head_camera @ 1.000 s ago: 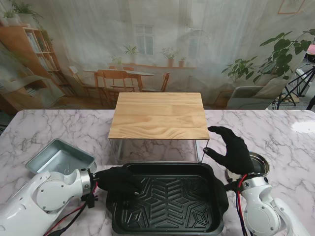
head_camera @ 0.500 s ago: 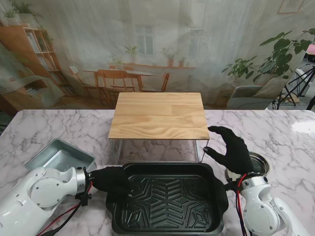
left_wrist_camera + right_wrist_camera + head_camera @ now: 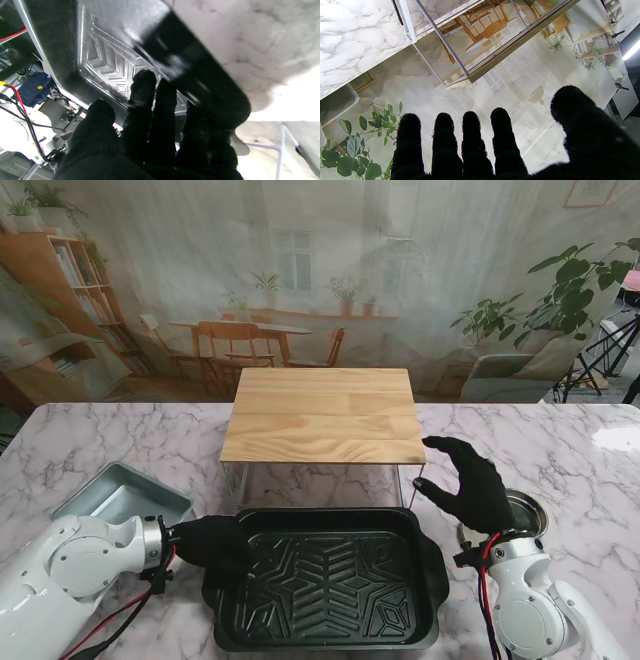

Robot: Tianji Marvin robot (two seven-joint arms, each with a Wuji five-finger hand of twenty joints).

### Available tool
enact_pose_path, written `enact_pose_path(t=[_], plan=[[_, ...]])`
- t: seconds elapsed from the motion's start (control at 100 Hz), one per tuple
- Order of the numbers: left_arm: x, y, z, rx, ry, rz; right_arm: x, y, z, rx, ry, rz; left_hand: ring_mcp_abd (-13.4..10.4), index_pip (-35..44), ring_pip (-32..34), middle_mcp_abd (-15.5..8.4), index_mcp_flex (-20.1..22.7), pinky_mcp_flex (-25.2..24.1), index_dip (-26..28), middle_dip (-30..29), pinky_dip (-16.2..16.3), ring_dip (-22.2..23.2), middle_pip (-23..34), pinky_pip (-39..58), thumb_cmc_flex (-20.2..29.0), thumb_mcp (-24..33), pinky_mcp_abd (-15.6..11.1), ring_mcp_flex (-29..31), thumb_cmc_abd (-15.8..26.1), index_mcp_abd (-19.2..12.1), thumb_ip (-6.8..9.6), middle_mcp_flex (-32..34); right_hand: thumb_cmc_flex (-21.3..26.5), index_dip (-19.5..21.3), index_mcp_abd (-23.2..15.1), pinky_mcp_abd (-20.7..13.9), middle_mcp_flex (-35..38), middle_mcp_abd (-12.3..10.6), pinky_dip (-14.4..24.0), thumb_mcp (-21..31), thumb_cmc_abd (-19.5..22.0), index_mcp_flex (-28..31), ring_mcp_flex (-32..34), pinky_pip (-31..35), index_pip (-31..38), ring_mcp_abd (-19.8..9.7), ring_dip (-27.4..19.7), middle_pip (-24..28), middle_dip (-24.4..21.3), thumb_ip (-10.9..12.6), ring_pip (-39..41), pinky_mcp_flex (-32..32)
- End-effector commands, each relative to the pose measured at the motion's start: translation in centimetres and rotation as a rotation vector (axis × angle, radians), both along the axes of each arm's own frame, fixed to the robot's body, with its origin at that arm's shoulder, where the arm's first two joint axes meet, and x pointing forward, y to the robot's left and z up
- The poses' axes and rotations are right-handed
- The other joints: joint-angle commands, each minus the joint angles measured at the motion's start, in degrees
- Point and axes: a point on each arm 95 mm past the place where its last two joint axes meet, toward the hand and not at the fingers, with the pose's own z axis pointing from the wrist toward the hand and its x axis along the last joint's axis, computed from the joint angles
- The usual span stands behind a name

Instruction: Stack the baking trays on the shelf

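While the left hand [image 3: 215,542] grips the black baking tray [image 3: 325,590] by its left rim, just in front of the wooden shelf [image 3: 322,416], the right hand [image 3: 472,485] hovers spread and empty; next, lifting onto the shelf probably needs both hands.

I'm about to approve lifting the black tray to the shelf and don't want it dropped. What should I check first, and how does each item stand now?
1. Left robot hand gripping the black baking tray: ok, fingers closed over its left rim.
2. Right robot hand supporting the tray: not ok, it is raised, fingers spread, holding nothing.
3. Tray level: ok, it still rests flat on the table.
4. Wooden shelf top free for the tray: ok, nothing lies on it.
5. Grey tray out of the lifting path: ok, it sits apart on the left.
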Motion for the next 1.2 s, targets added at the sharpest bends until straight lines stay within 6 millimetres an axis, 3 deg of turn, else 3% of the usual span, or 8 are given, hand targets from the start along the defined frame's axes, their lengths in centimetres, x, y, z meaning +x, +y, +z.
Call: enact_pose_path(t=[0.0, 0.35, 0.54, 0.62, 0.8, 1.05, 1.11, 1.19], plan=[[0.1, 1.1, -0.4, 0.043, 0.011, -0.002, 0.0, 0.1, -0.2, 0.001, 0.009, -0.004, 0.00, 1.09, 1.25, -2.44, 1.98, 0.78, 0.39, 0.29, 1.19, -0.03, 0.75, 3.02, -1.48, -1.09, 5.18, 1.46, 1.14, -1.59, -1.08, 1.43, -1.38, -1.14, -1.60, -0.11, 0.45, -0.28, 0.73, 0.31, 1.90, 0.30, 0.17, -1.12, 0.39, -1.03, -0.38, 0.80, 0.59, -0.98, -2.13, -0.50], [0.6, 2.5, -0.3, 0.076, -0.008, -0.016, 0.0, 0.1, -0.3, 0.002, 0.012, -0.006, -1.97, -3.36, -1.24, -3.53, 1.70, 0.29, -4.32, -2.11, 0.77, -1.97, -1.16, 2.09, -4.33, -0.84, 5.16, 0.43, 0.76, -2.72, -0.79, -0.44, -1.34, -1.07, -1.61, -0.13, 0.44, -0.22, 0.73, 0.25, 1.95, 0.49, 0.08, -1.10, 0.51, -1.01, -0.39, 0.87, 0.62, -0.97, -2.14, -0.55], [0.2, 2.1, 0.3, -0.037, -0.002, 0.025, 0.1, 0.1, -0.3, 0.000, 0.018, -0.006, -2.58, -12.62, -4.00, -3.01, -5.76, -0.91, -9.45, -4.01, 0.34, -3.20, -4.30, 1.06, -3.97, -0.50, 4.67, -3.63, -0.80, -3.37, -0.55, -7.52, -1.34, -1.00, -1.59, -0.15, 0.40, -0.24, 0.73, 0.25, 1.92, 0.50, 0.09, -1.08, 0.56, -1.10, -0.39, 0.88, 0.62, -0.96, -2.14, -0.57], [0.3, 1.9, 1.0, -0.053, -0.034, 0.006, 0.1, 0.2, -0.4, -0.001, 0.019, -0.005, -2.67, -14.59, -4.62, -3.39, -7.76, -1.19, -10.12, -4.25, 0.20, -3.38, -4.84, 0.75, -4.31, -0.52, 4.12, -4.70, -1.12, -3.97, -0.54, -9.31, -1.39, -0.99, -1.67, -0.15, 0.38, -0.24, 0.74, 0.21, 1.95, 0.43, 0.08, -1.07, 0.52, -1.08, -0.39, 0.88, 0.62, -0.97, -2.14, -0.59], [0.3, 1.4, 2.4, -0.078, -0.079, -0.031, 0.1, 0.1, -0.4, 0.001, 0.018, -0.007, -2.66, -15.56, -4.99, -3.38, -7.80, -1.14, -9.90, -4.32, 0.09, -3.39, -4.78, 0.55, -4.16, -0.23, 4.13, -4.92, -1.17, -3.62, -0.36, -9.61, -1.37, -0.96, -1.61, -0.09, 0.41, -0.28, 0.73, 0.22, 1.91, 0.43, 0.06, -1.06, 0.51, -1.09, -0.40, 0.91, 0.63, -0.97, -2.14, -0.61], [-0.3, -0.5, 5.5, -0.176, -0.174, -0.039, 0.1, 0.0, -0.3, 0.006, 0.010, -0.010, -0.81, -16.90, -4.32, -0.89, -8.77, -0.68, -9.52, -4.48, 0.57, -2.75, -5.10, 1.55, -1.64, 0.78, 4.44, -4.71, 0.53, -0.96, -0.27, -9.92, -1.36, -0.92, -1.70, -0.07, 0.38, -0.21, 0.72, 0.23, 1.93, 0.45, 0.05, -1.06, 0.53, -1.05, -0.40, 0.89, 0.62, -0.97, -2.14, -0.62], [-0.4, -1.1, 6.5, -0.202, -0.207, -0.046, 0.0, -0.1, -0.3, 0.007, 0.009, -0.010, -0.57, -18.26, -4.21, -0.35, -10.35, -0.83, -9.78, -4.52, 0.67, -2.58, -5.38, 1.71, -0.99, 0.68, 4.97, -4.99, 1.31, -0.28, -0.41, -10.58, -1.39, -0.91, -1.67, -0.09, 0.38, -0.30, 0.72, 0.20, 1.91, 0.46, 0.07, -1.05, 0.54, -1.05, -0.39, 0.91, 0.63, -0.97, -2.13, -0.61], [-0.4, -1.9, 7.8, -0.234, -0.242, -0.055, -0.1, -0.2, -0.3, 0.008, 0.003, -0.010, -0.59, -23.64, -4.68, 0.18, -16.37, -1.38, -11.40, -4.54, 0.72, -2.50, -6.16, 1.72, -1.19, -0.42, 5.58, -6.41, 3.48, 0.28, -0.48, -13.36, -1.37, -0.91, -1.65, -0.07, 0.38, -0.21, 0.72, 0.23, 1.90, 0.46, 0.08, -1.04, 0.54, -1.03, -0.40, 0.91, 0.63, -0.96, -2.13, -0.59]])
